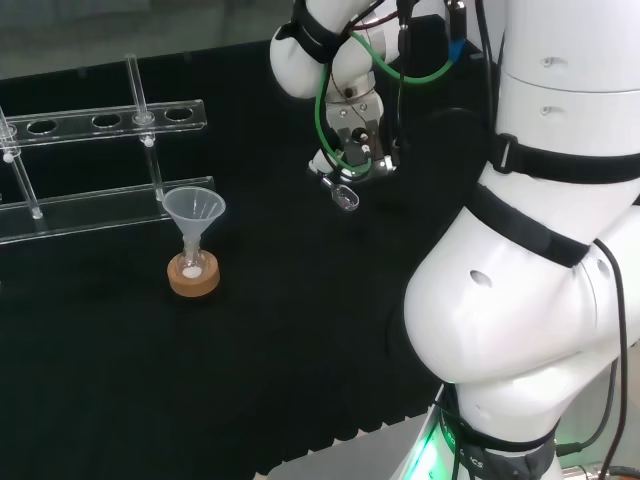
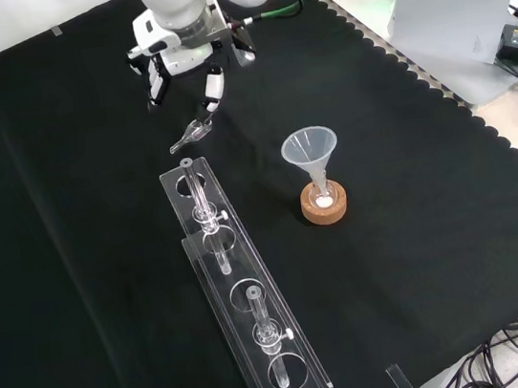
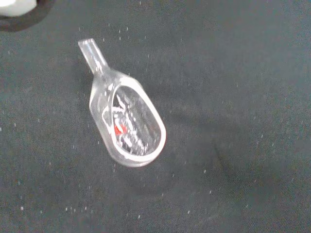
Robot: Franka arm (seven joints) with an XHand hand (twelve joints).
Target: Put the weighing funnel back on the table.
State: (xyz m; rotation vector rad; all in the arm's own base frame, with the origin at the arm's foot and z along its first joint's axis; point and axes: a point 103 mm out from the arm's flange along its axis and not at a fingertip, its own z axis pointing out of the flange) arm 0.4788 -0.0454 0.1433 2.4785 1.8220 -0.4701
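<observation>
The weighing funnel, a small clear scoop with a short stem, lies on the black cloth with nothing touching it. In the front view the weighing funnel rests just beyond the far end of the clear rack. The hand hovers just above and behind it, fingers pointing down, relaxed and apart. Seen from the head camera, the hand hangs right over the weighing funnel. A blurred white bit of the hand shows in the wrist view's corner.
The big funnel stands in a small flask on a cork ring, to the right in the front view. A long clear rack with glass tubes runs toward the front. A grey box and cables lie beyond the cloth's right edge.
</observation>
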